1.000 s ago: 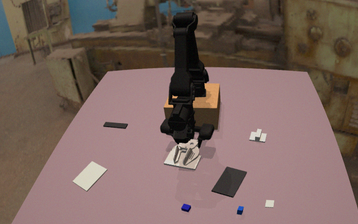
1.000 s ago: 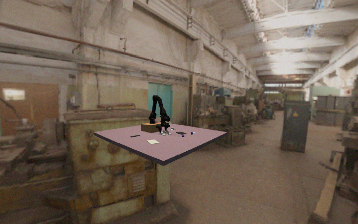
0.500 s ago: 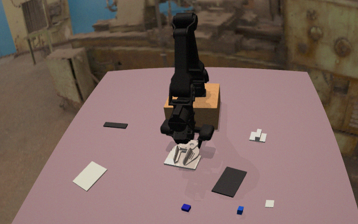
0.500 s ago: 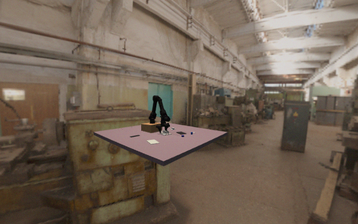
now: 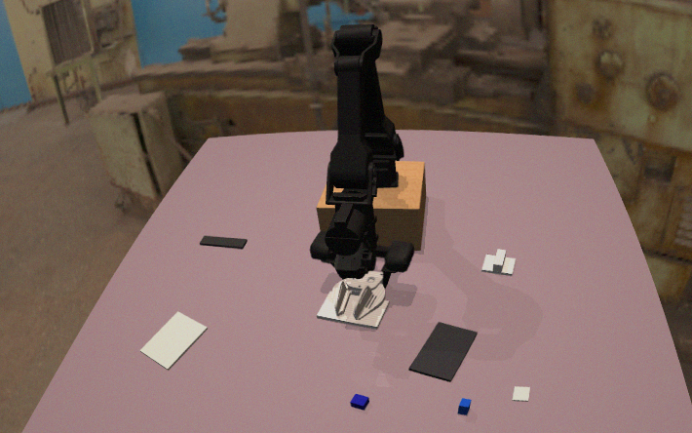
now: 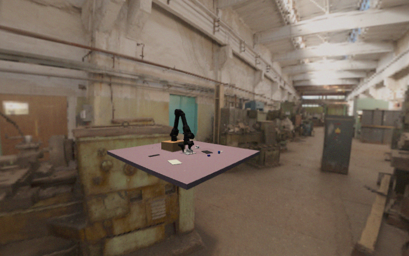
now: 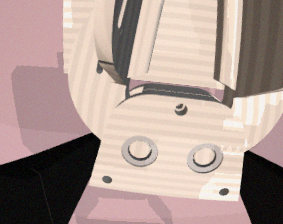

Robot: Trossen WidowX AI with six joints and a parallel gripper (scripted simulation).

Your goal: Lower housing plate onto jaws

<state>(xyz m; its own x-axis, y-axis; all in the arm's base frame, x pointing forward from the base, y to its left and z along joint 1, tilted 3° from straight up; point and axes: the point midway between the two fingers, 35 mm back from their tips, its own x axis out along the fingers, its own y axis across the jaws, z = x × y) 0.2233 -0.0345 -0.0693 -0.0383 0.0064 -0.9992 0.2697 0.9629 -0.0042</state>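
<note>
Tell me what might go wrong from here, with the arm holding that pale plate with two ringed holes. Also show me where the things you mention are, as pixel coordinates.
The gripper (image 5: 361, 268) (image 7: 166, 145) is shut on the housing plate (image 7: 164, 127), and stubs show inside both rings (image 7: 139, 151).

Letting go could tug the plate sideways or lift one side, since the black fingers press close on both its edges.

It might also be left slightly tilted: I can't tell from these views whether it sits fully down and level.
</note>
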